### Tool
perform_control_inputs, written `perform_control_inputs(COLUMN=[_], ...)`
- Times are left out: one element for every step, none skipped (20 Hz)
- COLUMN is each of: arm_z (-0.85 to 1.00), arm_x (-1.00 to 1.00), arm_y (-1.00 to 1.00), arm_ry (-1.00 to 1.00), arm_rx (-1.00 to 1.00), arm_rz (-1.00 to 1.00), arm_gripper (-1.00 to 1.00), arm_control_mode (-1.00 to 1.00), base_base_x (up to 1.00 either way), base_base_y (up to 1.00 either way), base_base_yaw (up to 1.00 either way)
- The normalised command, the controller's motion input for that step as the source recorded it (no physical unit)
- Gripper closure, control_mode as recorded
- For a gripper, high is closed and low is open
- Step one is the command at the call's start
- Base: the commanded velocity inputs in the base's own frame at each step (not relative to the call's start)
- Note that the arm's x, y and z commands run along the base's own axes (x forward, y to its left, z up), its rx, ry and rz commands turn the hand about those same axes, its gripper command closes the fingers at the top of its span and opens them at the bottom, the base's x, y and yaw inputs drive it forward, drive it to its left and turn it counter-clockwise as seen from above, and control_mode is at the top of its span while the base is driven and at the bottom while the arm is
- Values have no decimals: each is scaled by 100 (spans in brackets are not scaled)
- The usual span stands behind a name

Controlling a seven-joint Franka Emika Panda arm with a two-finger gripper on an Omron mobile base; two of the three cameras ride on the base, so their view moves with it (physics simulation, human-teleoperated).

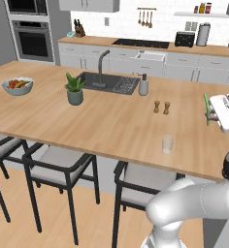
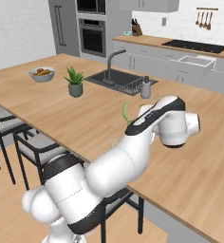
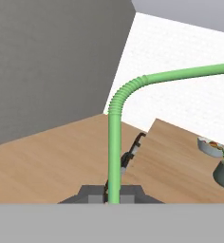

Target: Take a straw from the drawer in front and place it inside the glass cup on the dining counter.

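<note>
While I scan the left base view from left to right, this is what I find:

bowl [image 1: 18,85]: far left on the table [image 1: 102,121], fruit in it, well away from my work.
plant [image 1: 74,90]: in a grey pot, near the sink's left corner.
sink [image 1: 109,83]: black, with a tap and a soap dispenser [image 1: 143,85] at its right end.
shakers [image 1: 161,107]: two small ones, standing together between the sink and the cup.
cup [image 1: 168,144]: clear tumbler, upright, close to the table's near edge, nothing in it yet.
straw [image 1: 206,108]: bright green, pinched in my claw [image 1: 211,112], held above the table to the right of the cup and farther back from the near edge. In the hand view it rises from between my fingertips [image 3: 96,192] and bends over at its ribbed elbow.
claw: closed tight on the straw's lower part; I hold it and nothing else.
step: I judge the pick done and the carry under way; the straw is up and out over the table, not yet over the cup.
next move: swing left and toward the near edge until the straw hangs over the cup's mouth, stand it upright, lower one end past the rim, then let go. The mouth is small and the straw long, so I expect alignment to matter most.
</note>
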Motion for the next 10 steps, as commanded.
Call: perform_control_inputs(arm_z=[0, 0, -2, -1, -1, -3, -14, -19, -19, -15], arm_x=[27, 35, 34, 28, 19, 18, 21, 23, 21, 9], arm_y=[-69, -70, -71, -72, -72, -72, -66, -63, -63, -64], arm_ry=[0, 0, 0, 0, 0, 0, 0, 0, 0, 0], arm_rx=[0, 0, 0, 0, 0, 0, 0, 0, 0, 0], arm_rz=[0, 0, 0, 0, 0, 0, 0, 0, 0, 0], arm_gripper=[100, 100, 100, 100, 100, 100, 100, 100, 100, 100], arm_control_mode=[-100, -100, -100, -100, -100, -100, -100, -100, -100, -100], base_base_x=[0, 0, 0, 0, 0, 0, 0, 0, 0, 0], base_base_y=[0, 0, 0, 0, 0, 0, 0, 0, 0, 0], base_base_yaw=[0, 0, 0, 0, 0, 0, 0, 0, 0, 0])
